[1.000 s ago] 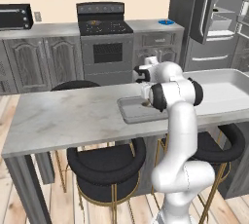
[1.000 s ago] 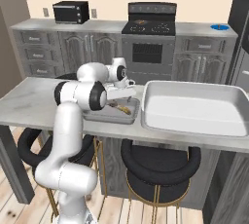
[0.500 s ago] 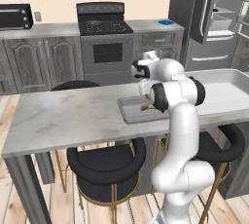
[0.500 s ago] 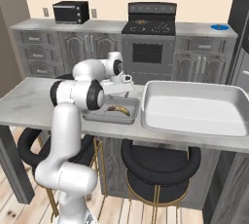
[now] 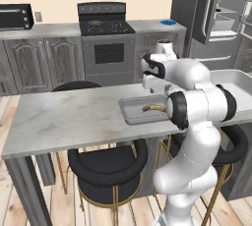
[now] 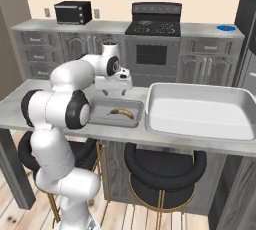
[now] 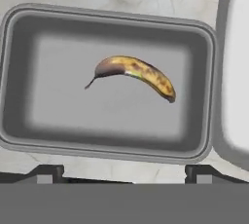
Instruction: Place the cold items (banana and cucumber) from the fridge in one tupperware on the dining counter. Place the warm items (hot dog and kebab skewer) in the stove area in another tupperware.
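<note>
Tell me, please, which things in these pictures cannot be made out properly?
- Gripper: its fingers sit behind the hand's white body in the right base view.
- Small tupperware: its right end is covered by the arm in the left base view.
- Item on the stove: too small to identify.
- Large tupperware: cut off by the hand view's right edge.

One banana (image 7: 133, 74) lies in one of two tubs on the counter (image 5: 64, 117): a small gray tub (image 7: 29, 33) and a larger one (image 6: 200, 111) (pale inside); three stools (image 5: 106, 163) below.
</note>
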You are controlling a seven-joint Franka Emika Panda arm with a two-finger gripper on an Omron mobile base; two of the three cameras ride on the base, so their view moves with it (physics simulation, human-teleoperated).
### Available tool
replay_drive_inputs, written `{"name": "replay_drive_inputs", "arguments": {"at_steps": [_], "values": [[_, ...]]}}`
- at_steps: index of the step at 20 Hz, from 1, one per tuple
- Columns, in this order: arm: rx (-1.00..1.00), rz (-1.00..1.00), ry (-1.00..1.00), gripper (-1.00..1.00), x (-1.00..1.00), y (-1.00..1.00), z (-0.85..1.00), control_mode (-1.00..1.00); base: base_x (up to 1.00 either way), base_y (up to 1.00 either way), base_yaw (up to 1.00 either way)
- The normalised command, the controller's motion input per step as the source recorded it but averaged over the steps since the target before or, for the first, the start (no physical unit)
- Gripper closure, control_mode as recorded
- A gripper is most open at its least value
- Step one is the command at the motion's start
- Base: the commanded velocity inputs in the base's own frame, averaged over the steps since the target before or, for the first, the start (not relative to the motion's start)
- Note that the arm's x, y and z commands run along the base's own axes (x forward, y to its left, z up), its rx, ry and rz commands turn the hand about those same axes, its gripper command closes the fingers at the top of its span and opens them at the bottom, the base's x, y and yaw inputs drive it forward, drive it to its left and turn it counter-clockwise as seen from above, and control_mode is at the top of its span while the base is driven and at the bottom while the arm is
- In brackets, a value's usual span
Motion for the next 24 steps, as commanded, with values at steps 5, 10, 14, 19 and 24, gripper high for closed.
{"name": "replay_drive_inputs", "arguments": {"at_steps": [5,10,14,19,24], "values": [[0.03,-0.04,-0.44,-1.00,-1.00,0.03,0.25,-1.00,0.00,0.00,0.00],[0.00,-0.03,-0.32,-1.00,-0.82,0.18,0.22,-1.00,0.00,0.00,0.00],[-0.03,-0.27,0.48,-1.00,-0.18,0.26,0.23,-1.00,0.00,0.00,0.00],[0.03,-0.21,0.30,-1.00,-0.85,0.03,0.20,-1.00,0.00,0.00,0.00],[0.09,-0.01,0.00,-1.00,-0.93,-0.12,-0.38,-1.00,0.00,0.00,0.00]]}}
